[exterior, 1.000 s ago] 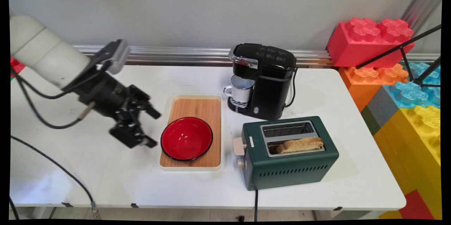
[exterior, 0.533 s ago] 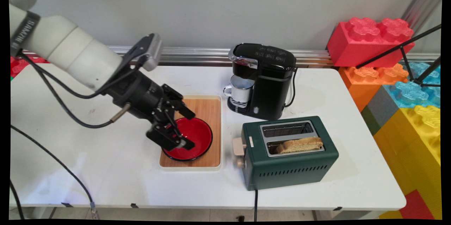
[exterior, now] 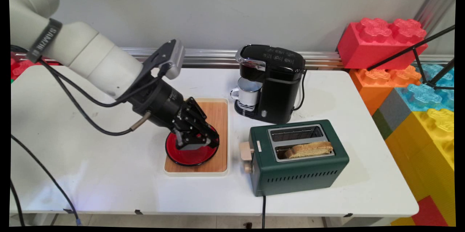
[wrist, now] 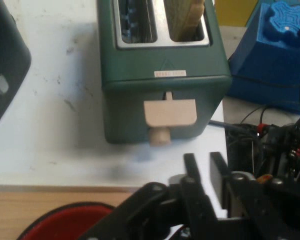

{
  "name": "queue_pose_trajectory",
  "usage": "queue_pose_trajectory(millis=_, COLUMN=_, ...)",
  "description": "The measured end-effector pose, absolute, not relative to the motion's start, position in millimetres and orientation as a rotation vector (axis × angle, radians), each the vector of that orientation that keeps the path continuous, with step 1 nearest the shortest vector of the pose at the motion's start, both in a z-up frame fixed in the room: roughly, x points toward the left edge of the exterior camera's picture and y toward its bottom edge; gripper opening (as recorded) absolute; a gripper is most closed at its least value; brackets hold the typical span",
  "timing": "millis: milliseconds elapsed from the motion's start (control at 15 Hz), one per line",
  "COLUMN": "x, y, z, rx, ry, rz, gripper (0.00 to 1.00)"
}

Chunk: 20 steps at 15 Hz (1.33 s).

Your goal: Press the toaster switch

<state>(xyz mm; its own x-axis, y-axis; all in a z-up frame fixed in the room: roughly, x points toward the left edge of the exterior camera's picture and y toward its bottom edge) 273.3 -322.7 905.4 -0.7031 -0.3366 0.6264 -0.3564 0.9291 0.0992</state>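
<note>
Gripper (exterior: 203, 141) is low over the red bowl (exterior: 189, 154), pointing down and toward the toaster (exterior: 298, 159). In the hand view its two fingers (wrist: 192, 167) stand nearly closed, a narrow gap between them, with nothing in the gap. Whether the tips touch the bowl cannot be told. The white arm (exterior: 94, 63) slopes down from the upper left, black cables (exterior: 72, 104) hanging beneath it.

The bowl sits on a wooden tray (exterior: 218, 115), at the tray's near end; the gripper covers its far part. In the hand view the bowl's rim (wrist: 65, 222) shows at bottom left.

Right of the tray stands the green toaster, its beige lever (wrist: 169, 111) facing the gripper, one slice of bread (exterior: 308, 149) in the near slot. Behind it is a black coffee maker (exterior: 270, 83) with a white mug (exterior: 247, 95) under its spout. All rest on the white table (exterior: 109, 181). Coloured blocks (exterior: 407, 75) stack at the right.
</note>
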Motion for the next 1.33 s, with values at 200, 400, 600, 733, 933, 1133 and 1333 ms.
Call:
queue_pose_trajectory(millis=200, x=264.8, y=-326.6, z=900.3, rx=0.476, ry=-2.374, rz=0.043, gripper=0.0)
queue_pose_trajectory(millis=400, x=261.1, y=-330.9, z=891.6, rx=0.455, ry=-2.329, rz=0.047, gripper=0.0)
queue_pose_trajectory(millis=600, x=266.2, y=-334.6, z=878.3, rx=0.44, ry=-2.29, rz=0.055, gripper=0.0)
queue_pose_trajectory(millis=733, x=272.2, y=-335.5, z=866.5, rx=0.432, ry=-2.27, rz=0.057, gripper=0.0)
queue_pose_trajectory(millis=933, x=277.8, y=-335.6, z=851.4, rx=0.419, ry=-2.238, rz=0.047, gripper=0.0)
queue_pose_trajectory(millis=1133, x=282.2, y=-335.6, z=838.1, rx=0.413, ry=-2.208, rz=0.04, gripper=0.0)
queue_pose_trajectory(millis=1333, x=281.8, y=-336.2, z=829.9, rx=0.408, ry=-2.192, rz=0.037, gripper=0.0)
